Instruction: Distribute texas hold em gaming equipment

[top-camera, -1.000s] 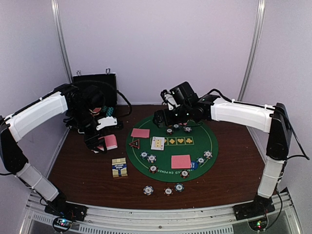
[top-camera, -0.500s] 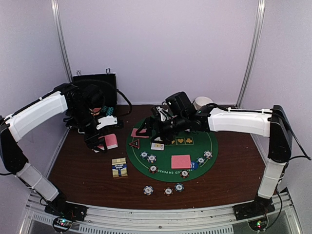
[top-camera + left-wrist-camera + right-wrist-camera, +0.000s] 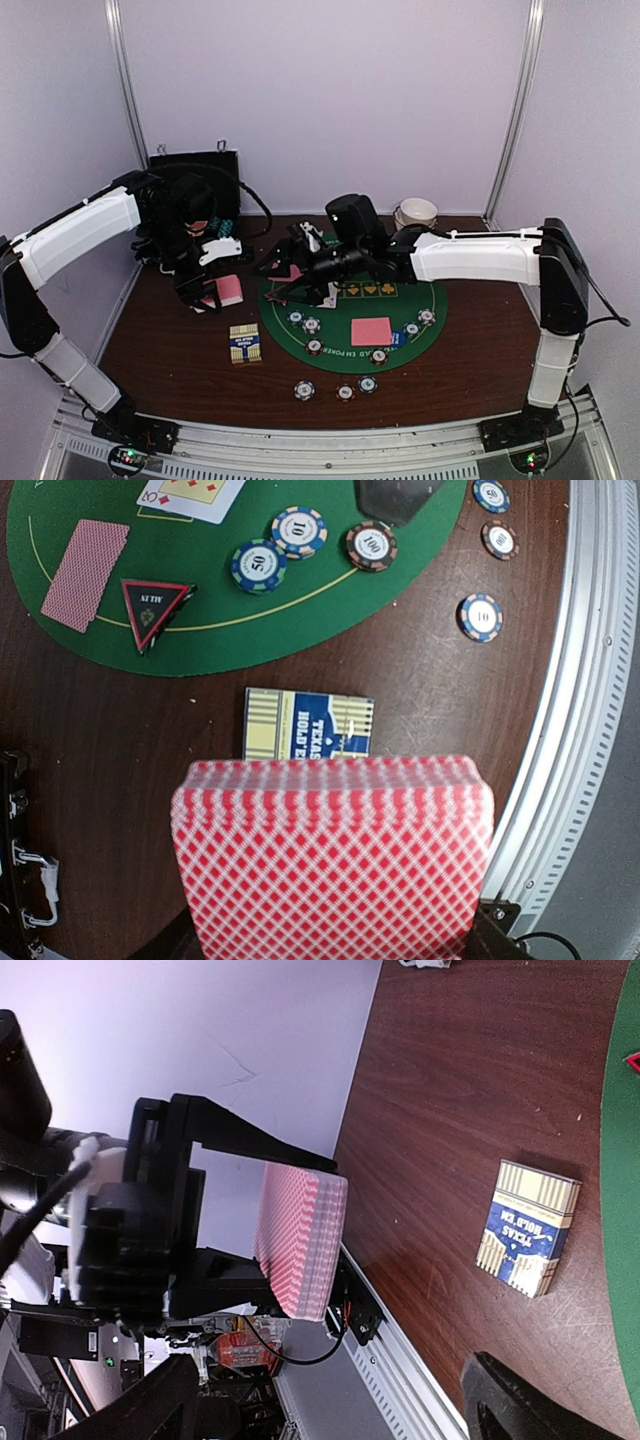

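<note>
Moved: right gripper (image 3: 285, 268) has swung left across the green mat (image 3: 400, 305) toward the left gripper (image 3: 205, 292).
Top view: chips (image 3: 305, 322) and a dealt card (image 3: 371, 331) lie on the mat behind the right gripper; task judged partly done.
Left wrist view: left gripper clamps the card deck (image 3: 335, 865); card box (image 3: 308, 725) and triangular marker (image 3: 152, 608) lie beyond it.
Right wrist view: right jaws spread, empty; the deck sits directly ahead, its stacked edge visible. Dealing remains.

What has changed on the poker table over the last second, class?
The right gripper swung left across the mat toward the deck held by the left gripper, jaws open, uncovering the bowl behind. Left gripper, deck, chips, cards and box stayed put.
</note>
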Tool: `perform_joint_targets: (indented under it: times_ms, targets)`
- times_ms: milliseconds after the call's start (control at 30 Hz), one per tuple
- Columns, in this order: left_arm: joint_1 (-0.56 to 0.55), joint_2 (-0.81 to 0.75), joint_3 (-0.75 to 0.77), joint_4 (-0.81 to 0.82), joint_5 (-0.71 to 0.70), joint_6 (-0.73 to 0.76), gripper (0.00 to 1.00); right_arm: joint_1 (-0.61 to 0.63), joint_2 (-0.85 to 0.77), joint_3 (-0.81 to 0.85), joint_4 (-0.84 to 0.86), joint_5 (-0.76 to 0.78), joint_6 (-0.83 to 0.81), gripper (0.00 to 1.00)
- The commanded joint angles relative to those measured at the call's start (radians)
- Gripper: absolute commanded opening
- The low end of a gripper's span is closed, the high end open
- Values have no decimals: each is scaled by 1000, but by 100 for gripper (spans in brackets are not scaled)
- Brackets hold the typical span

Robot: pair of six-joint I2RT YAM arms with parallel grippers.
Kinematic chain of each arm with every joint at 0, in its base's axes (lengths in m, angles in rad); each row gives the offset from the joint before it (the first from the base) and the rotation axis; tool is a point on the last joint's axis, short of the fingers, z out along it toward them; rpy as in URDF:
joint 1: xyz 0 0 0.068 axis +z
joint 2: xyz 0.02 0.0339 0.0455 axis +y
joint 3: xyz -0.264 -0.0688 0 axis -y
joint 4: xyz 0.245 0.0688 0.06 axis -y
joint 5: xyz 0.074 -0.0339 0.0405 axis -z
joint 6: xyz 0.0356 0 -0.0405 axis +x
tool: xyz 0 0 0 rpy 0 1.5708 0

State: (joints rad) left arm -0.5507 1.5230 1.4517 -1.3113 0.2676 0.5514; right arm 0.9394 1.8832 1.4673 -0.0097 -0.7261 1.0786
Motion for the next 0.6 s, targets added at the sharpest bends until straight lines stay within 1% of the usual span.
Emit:
perform_joint_targets:
  times_ms: [0, 233, 567]
  targets:
    - [6, 5, 39, 4, 24, -10, 0, 28, 50, 19, 123, -27, 72, 94]
    - [6, 9, 44, 4, 27, -12, 0, 56, 99, 13, 255, -26, 142, 92]
    - [6, 1, 40, 4, 24, -12, 0, 70, 196, 64, 374, -21, 227, 91]
